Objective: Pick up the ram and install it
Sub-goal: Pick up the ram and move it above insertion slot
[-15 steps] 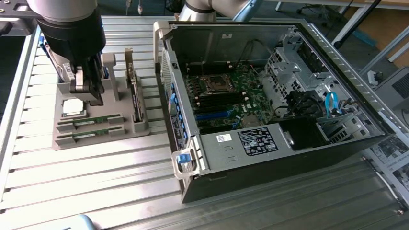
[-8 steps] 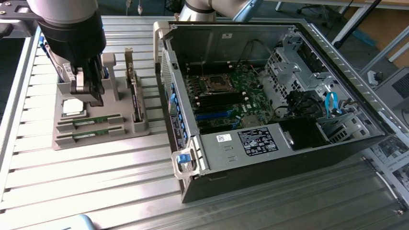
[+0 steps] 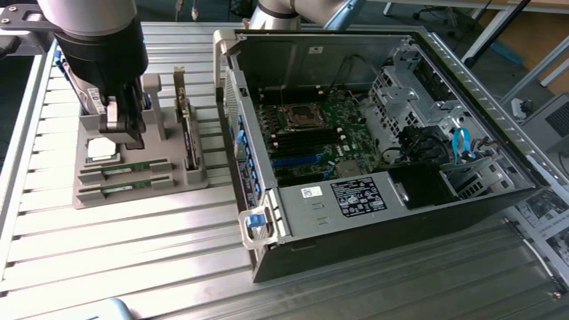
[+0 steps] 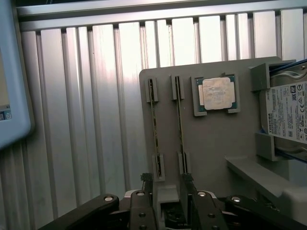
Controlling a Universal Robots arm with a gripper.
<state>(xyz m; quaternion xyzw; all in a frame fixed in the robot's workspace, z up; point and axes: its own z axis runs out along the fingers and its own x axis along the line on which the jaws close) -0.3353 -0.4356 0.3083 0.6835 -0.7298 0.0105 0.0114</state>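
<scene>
Gripper (image 4: pixel 167 184) jaws apart, body partly cropped | ram (image 4: pixel 154 129) edge-on in grey holder (image 4: pixel 216 143) | hard drive (image 4: pixel 288 115) cut off | ribbed metal table (image 4: pixel 86 120)

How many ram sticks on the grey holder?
2. Both stand on edge in side-by-side slots of the grey holder: the outer ram stick by the holder's edge, the inner ram stick beside the processor chip. None seem hidden.

open computer case (image 3: pixel 374 233) | grey tray (image 4: pixel 216 143) | processor (image 4: pixel 217 93) | hard drive (image 4: pixel 288 112) | slatted table (image 3: pixel 133 253)
</scene>
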